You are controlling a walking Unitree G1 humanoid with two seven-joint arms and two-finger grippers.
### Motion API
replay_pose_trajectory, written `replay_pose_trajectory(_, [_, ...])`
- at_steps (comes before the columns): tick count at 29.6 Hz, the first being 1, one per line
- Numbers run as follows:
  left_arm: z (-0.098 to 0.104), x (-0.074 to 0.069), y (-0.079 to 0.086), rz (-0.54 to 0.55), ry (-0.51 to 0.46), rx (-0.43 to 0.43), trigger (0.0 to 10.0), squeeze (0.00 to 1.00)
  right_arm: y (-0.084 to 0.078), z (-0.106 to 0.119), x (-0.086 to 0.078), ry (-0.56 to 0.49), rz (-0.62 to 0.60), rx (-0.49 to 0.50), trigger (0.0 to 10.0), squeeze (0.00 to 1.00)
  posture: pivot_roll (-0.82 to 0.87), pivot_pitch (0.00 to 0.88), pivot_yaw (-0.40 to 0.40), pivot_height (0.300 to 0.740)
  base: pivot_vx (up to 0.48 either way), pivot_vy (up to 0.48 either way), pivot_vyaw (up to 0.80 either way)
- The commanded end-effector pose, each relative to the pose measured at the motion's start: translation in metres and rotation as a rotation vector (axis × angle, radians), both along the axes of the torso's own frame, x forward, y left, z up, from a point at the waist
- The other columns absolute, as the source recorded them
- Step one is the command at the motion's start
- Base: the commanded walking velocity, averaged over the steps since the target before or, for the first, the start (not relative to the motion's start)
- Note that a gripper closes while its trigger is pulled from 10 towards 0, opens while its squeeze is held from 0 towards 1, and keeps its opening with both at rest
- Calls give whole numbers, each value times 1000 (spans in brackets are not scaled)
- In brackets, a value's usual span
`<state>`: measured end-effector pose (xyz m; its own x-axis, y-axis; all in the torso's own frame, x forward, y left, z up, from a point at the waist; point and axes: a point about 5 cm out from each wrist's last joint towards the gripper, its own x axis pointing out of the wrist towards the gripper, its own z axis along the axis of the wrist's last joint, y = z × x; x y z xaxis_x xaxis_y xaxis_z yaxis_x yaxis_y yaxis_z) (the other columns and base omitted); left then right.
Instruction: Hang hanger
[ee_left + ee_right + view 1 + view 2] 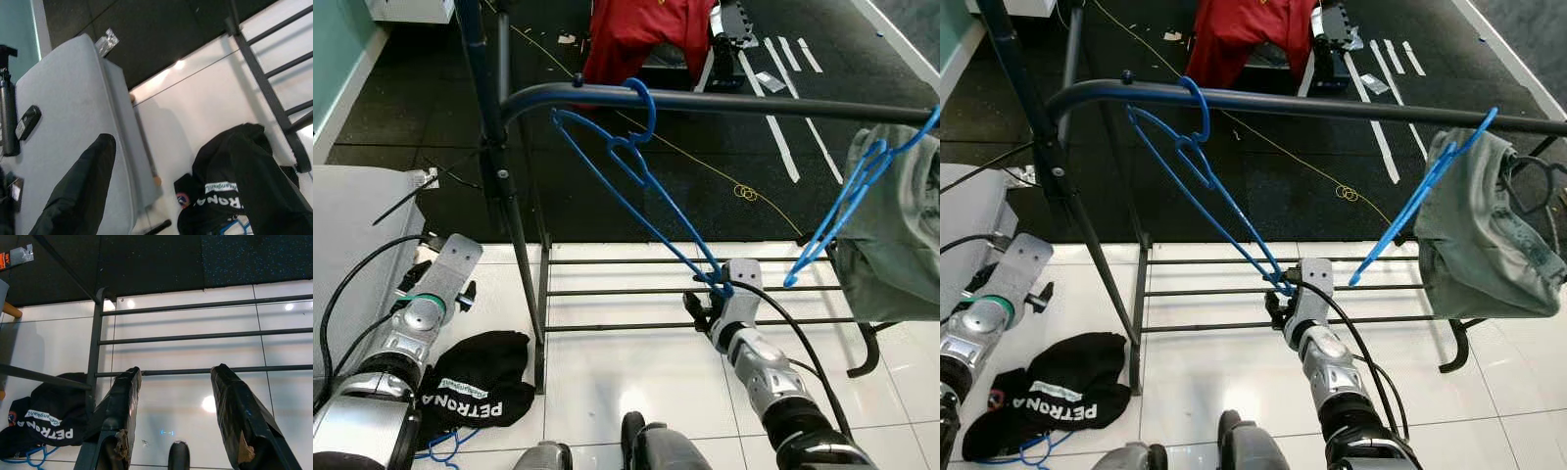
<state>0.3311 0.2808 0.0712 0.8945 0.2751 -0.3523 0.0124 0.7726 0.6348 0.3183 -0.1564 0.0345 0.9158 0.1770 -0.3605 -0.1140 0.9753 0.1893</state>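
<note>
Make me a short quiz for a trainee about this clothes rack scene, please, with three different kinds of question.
1. True or false: the hook of the empty blue hanger is over the black rail.
2. What lies on the white floor beside the left arm? A) a black garment B) a red towel C) a grey shoe
3. Fill in: in the right wrist view, the right gripper has its fingers ___, with nothing between them.

Key: 1 true; 2 A; 3 open.
</note>
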Motion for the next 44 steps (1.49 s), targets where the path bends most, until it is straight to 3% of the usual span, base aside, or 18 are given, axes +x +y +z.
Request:
replay_pose_trajectory(1, [-5,-5,6,17,41,61,10000,0,-5,-8,-7,36,-12,-8,10000,0,-61,165,-37,740,0,0,0])
replay_pose_trajectory(44, [-1,-4,12,52,43,88,10000,0,-4,-9,-9,44,-21,-3,10000,0,-24,174,-25,740,0,0,0])
